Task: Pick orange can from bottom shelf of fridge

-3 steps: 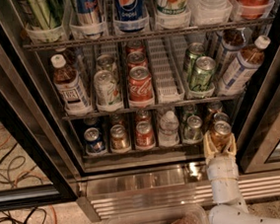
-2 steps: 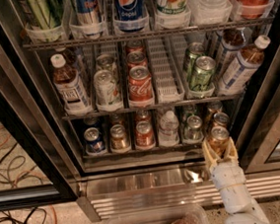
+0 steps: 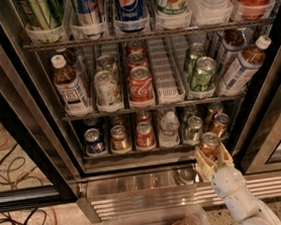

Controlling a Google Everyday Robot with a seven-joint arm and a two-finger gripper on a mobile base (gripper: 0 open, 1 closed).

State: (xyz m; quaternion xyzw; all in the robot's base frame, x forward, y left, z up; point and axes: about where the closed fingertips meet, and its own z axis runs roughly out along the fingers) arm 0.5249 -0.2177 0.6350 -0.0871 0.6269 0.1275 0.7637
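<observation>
Low right, just above the grille: gripper (image 3: 212, 161) closed round the orange can (image 3: 209, 142) — smooth amber aluminium, silver top — upright at the right front edge of the bottom shelf (image 3: 134, 154). Best kept level and drawn straight back, minding the fridge (image 3: 138, 197) door frame. Beyond — dark wire racks, white ribbed dividers.

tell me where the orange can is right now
Lower right in the camera view: the orange can is held by the gripper, just in front of the right end of the bottom shelf.
</observation>
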